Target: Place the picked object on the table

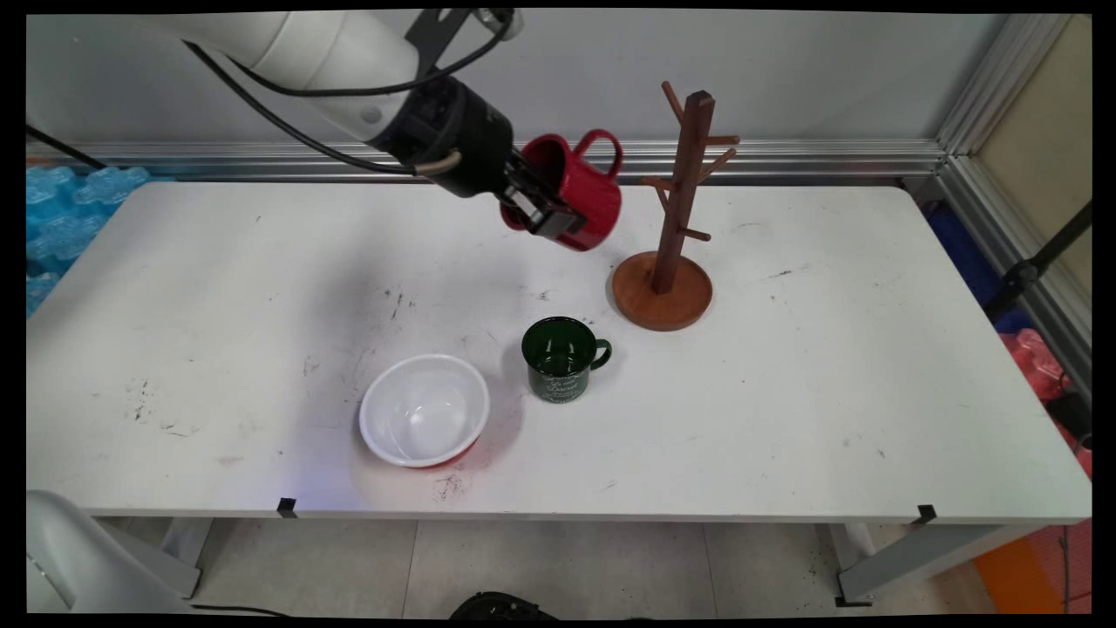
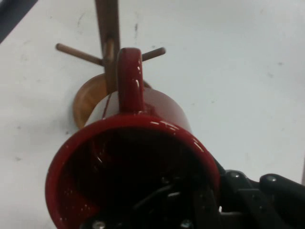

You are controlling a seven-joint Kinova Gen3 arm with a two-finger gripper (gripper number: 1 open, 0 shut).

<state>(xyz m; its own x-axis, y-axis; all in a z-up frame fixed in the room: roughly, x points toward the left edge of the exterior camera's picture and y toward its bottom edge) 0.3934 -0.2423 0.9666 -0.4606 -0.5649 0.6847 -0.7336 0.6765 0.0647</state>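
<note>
My gripper [image 1: 547,208] is shut on the rim of a red mug [image 1: 582,194], held in the air and tilted on its side, handle [image 1: 600,150] pointing up and toward the wooden mug tree [image 1: 678,201]. The mug hangs just left of the tree, level with its lower pegs. In the hand view the red mug [image 2: 138,157] fills the lower frame with its mouth toward the camera; its handle [image 2: 130,78] lines up with the tree's post [image 2: 107,33] and pegs. One finger sits inside the mug, the other outside.
A dark green mug [image 1: 562,358] stands upright in front of the tree's round base [image 1: 663,301]. A white bowl [image 1: 425,408] with a red outside sits to its left near the table's front edge. Blue wrap lies off the left end.
</note>
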